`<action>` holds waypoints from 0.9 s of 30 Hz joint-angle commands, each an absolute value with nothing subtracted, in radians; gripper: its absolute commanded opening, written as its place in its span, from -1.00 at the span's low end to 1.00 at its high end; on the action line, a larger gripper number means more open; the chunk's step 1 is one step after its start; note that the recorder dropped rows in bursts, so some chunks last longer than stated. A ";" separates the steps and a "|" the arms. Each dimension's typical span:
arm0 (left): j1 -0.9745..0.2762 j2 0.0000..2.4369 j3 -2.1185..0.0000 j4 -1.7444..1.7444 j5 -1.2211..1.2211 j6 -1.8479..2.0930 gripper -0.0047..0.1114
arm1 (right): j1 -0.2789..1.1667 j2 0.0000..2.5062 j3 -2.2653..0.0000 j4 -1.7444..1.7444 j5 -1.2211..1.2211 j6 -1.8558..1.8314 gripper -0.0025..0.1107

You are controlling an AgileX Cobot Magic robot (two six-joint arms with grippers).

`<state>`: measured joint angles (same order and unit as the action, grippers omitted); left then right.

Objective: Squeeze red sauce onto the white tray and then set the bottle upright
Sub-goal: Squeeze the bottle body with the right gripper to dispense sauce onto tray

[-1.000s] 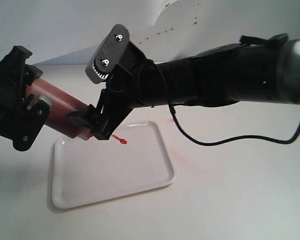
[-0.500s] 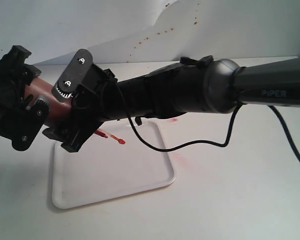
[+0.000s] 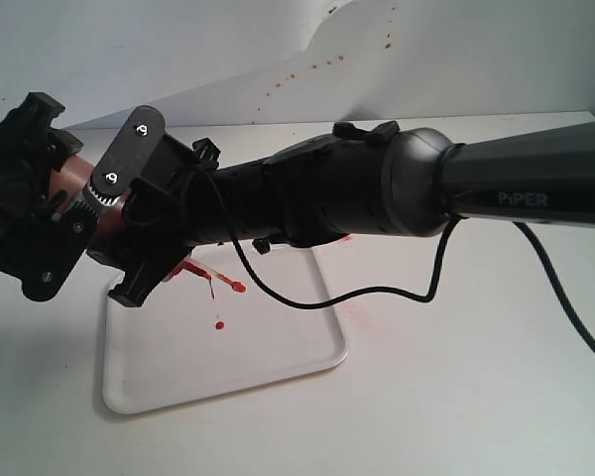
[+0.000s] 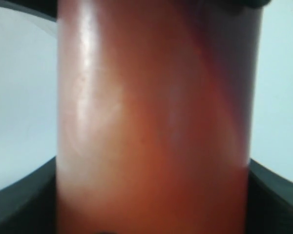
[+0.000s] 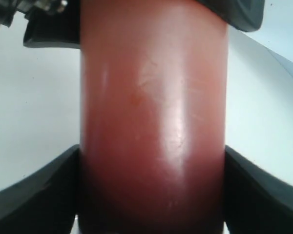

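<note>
Red-tinted bottle (image 3: 74, 174) slants nozzle-down over white tray (image 3: 278, 342).

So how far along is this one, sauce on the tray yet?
Partly done: a small drop of red sauce seems to lie on the white tray, with a thin strand hanging from the nozzle. In hand: both the left gripper and right gripper clamp the bottle, tilted nozzle-down over the tray. Left: finish squeezing, then stand the bottle upright.

Black arm (image 3: 357, 198) — white PiPER lettering (image 3: 523, 198), looping cable (image 3: 377, 293)
</note>
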<state>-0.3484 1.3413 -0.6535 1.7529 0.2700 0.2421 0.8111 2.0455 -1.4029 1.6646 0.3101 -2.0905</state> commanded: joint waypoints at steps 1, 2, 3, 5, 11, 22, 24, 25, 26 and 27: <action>-0.353 1.326 -0.669 1.744 0.285 0.219 -0.92 | 0.818 2.051 -1.405 1.663 0.303 -2.093 -0.96; -0.353 1.326 -0.669 1.744 0.285 0.219 -0.92 | 0.818 2.051 -1.405 1.663 0.303 -2.093 -0.96; -0.353 1.326 -0.669 1.744 0.285 0.219 -0.92 | 0.818 2.051 -1.405 1.663 0.303 -2.093 -0.96; -0.353 1.326 -0.669 1.744 0.285 0.219 -0.92 | 0.818 2.051 -1.405 1.663 0.303 -2.093 -0.96; -0.353 1.326 -0.669 1.744 0.285 0.219 -0.92 | 0.818 2.051 -1.405 1.663 0.303 -2.096 -0.96; -0.353 1.326 -0.669 1.744 0.285 0.219 -0.92 | 0.818 2.051 -1.410 1.663 0.278 -2.143 0.81; -0.353 1.326 -0.669 1.744 0.285 0.219 -0.92 | 0.818 2.051 -1.410 1.665 0.243 -2.141 0.90; -0.353 1.326 -0.669 1.744 0.285 0.219 -0.92 | 0.818 2.051 -1.410 1.665 0.230 -2.141 0.90; -0.353 1.326 -0.669 1.744 0.285 0.219 -0.92 | 0.818 2.051 -1.410 1.667 0.222 -2.141 0.90; -0.353 1.326 -0.669 1.744 0.285 0.219 -0.92 | 0.818 2.051 -1.410 1.667 0.219 -2.141 0.90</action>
